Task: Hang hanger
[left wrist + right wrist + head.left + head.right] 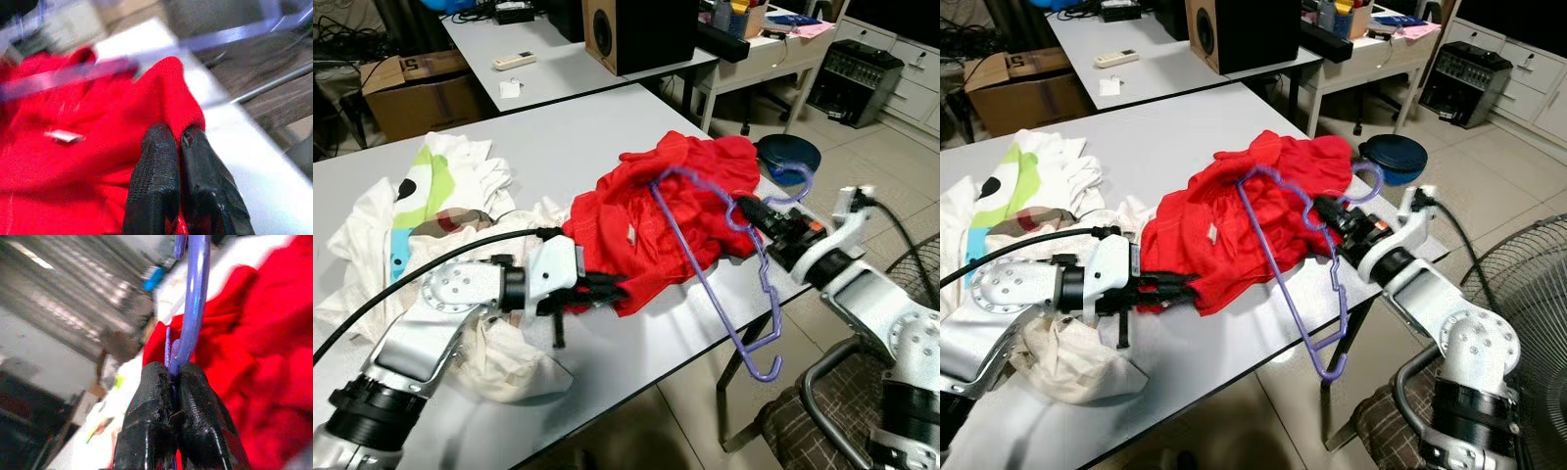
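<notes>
Purple plastic hanger point(724, 274) is held above the crumpled red cotton shirt point(675, 211) at the grey table's point(636, 362) edge, pinched in my right gripper point(751, 213). My left gripper point(607, 291) is clamping the shirt's hem; next I'm judging the hanger needs threading inside.

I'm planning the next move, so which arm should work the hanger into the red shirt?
The right. Its end effector already grips the purple hanger, held above the red shirt. The left end effector pinches the shirt's edge, steadying it.
</notes>
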{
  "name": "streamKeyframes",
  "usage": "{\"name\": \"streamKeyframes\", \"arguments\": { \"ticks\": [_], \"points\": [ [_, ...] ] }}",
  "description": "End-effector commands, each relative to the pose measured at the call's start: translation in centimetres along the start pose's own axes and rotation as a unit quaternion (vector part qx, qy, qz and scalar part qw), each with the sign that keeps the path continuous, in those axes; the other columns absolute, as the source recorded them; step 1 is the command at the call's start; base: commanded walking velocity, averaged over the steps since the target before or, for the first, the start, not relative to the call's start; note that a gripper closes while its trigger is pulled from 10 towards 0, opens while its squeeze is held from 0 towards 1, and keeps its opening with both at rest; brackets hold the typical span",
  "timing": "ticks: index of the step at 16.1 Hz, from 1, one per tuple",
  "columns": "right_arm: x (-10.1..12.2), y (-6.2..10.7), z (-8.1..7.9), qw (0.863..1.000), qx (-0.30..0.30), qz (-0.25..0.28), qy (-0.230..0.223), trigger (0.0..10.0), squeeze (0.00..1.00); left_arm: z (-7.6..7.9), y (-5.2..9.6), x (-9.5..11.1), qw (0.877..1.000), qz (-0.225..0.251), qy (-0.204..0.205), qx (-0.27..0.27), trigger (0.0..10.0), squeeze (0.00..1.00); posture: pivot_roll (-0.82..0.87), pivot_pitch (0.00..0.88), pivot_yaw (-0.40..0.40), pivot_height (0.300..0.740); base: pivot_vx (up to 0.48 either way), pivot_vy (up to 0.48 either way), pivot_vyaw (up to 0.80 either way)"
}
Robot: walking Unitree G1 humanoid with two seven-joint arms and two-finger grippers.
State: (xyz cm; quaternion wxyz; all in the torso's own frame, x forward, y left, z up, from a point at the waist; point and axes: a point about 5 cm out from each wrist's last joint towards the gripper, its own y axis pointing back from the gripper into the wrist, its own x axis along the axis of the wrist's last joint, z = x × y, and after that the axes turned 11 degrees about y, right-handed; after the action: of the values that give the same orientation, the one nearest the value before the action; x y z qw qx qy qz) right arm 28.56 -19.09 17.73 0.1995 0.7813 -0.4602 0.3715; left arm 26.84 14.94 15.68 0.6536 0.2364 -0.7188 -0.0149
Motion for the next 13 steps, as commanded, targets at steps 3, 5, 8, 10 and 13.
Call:
{"name": "streamKeyframes", "arguments": {
  "ticks": [3, 5, 8, 10, 13],
  "points": [
    [0.4, 1.8, -1.0, 0.998, 0.051, 0.038, 0.015, 10.0, 0.0, -1.2, 2.4, 0.3, 0.995, 0.049, 0.074, 0.038, 10.0, 1.0, -0.02, 0.0, 0.012, 0.74, 0.0, 0.0, 0.0],
    [0.2, 2.4, -1.0, 0.997, 0.055, 0.048, 0.016, 10.0, 0.0, -1.3, 3.5, 0.1, 0.992, 0.057, 0.109, 0.037, 10.0, 1.0, -0.03, 0.0, 0.017, 0.74, 0.0, 0.0, 0.0],
    [-0.2, 2.8, -1.0, 0.997, 0.056, 0.052, 0.022, 10.0, 0.0, -2.9, 5.3, 0.2, 0.979, 0.099, 0.16, 0.076, 10.0, 1.0, -0.03, 0.0, 0.03, 0.74, 0.0, 0.0, 0.0],
    [-0.1, 2.9, -1.0, 0.997, 0.054, 0.054, 0.028, 10.0, 0.0, -2.7, 6.1, -0.2, 0.986, 0.046, 0.15, 0.052, 10.0, 1.0, -0.04, 0.0, 0.039, 0.74, 0.0, 0.0, 0.0],
    [0.1, 2.8, -0.8, 0.997, 0.049, 0.057, 0.036, 10.0, 0.0, -1.2, 5.4, 0.7, 0.988, 0.014, 0.151, -0.036, 10.0, 1.0, -0.05, 0.0, 0.046, 0.74, 0.0, 0.0, 0.0]
  ]
}}
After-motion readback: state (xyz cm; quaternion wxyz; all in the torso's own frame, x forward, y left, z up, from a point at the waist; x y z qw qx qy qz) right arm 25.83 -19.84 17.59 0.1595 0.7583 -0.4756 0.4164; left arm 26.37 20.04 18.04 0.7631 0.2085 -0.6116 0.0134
